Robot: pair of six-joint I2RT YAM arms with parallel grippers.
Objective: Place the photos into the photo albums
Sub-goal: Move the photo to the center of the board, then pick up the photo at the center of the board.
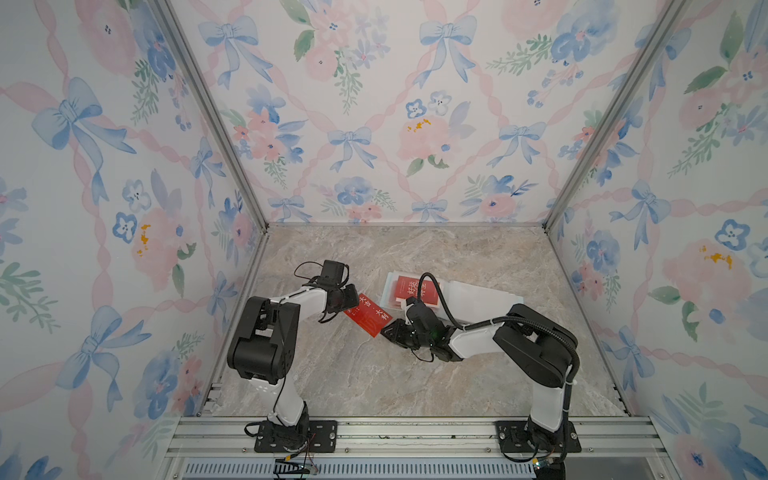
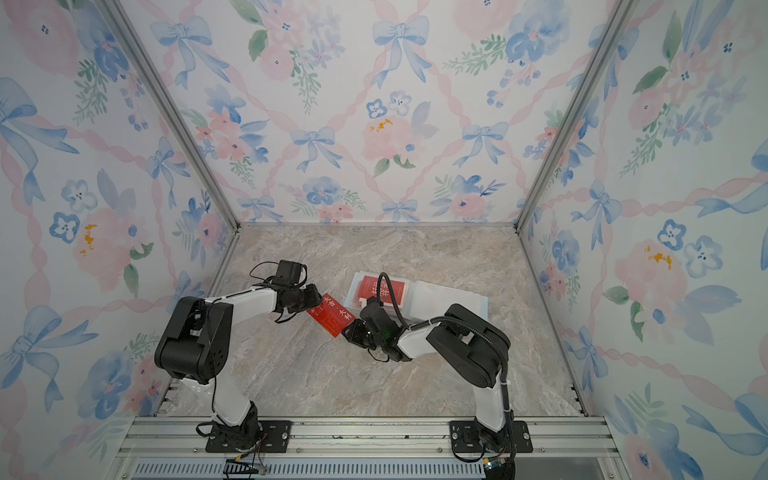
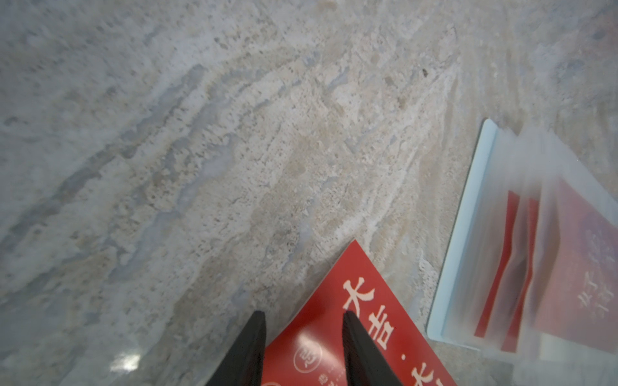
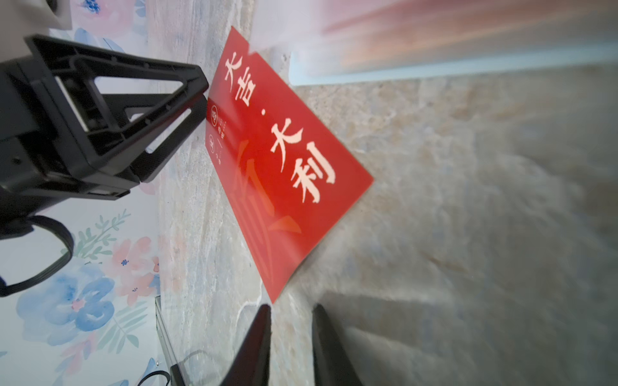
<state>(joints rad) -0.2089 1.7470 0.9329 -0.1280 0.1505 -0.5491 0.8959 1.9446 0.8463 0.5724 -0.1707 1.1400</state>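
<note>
Past the metal rail (image 1: 415, 432) where both arms are bolted, the left gripper (image 4: 204, 97) sits part open at one edge of a red photo (image 4: 277, 160) that reads 大吉·大利. The card lies on the table (image 1: 374, 382), near the open pale-blue photo album (image 1: 473, 293), while the right gripper (image 4: 291, 309) hovers at the card's free corner, jaws slightly apart and empty. I'd judge this the pick-up, so the next move calls for gripping the card and lifting it off the table, perhaps with the right claw steadying it. A second red photo (image 1: 405, 286) sits in the album, its characters partly hidden by a cable (image 1: 436, 291).
</note>
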